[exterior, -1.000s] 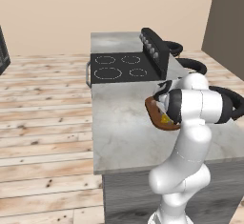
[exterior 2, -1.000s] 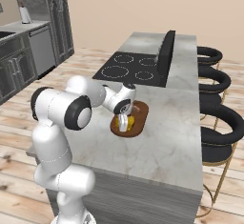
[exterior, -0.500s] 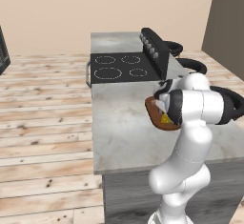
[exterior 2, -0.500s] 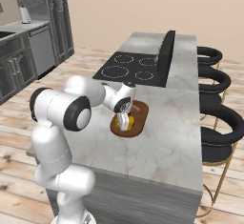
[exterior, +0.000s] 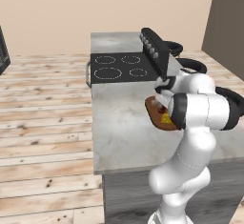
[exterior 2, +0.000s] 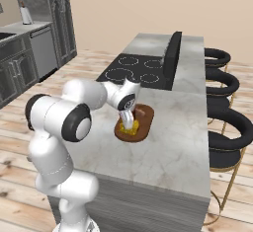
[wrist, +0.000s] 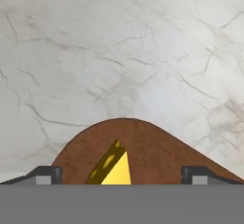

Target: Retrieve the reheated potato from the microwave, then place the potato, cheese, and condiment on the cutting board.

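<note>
- My gripper (wrist: 122, 174) stands with its jaws spread wide and nothing between them; the cheese (wrist: 112, 169) lies on the cutting board (wrist: 157, 151) right below, between the two fingertips (wrist: 46, 174).
- I judge the main risk to be lifting away carelessly: a fingertip could clip the wedge and slide it toward the board's rim, because the tips sit low on either side of it.
- A second risk is nudging the board itself across the marble counter (exterior 2: 168, 147) if I move sideways before rising.
- The left base view shows something dark red (exterior: 162, 108) on the board just beside the cheese (exterior: 166, 119), possibly the condiment; I cannot tell for sure.
- The right base view shows the board (exterior 2: 144, 116) near the stovetop (exterior 2: 129, 72), with my hand covering much of it.
- I cannot make out the potato on the board.
</note>
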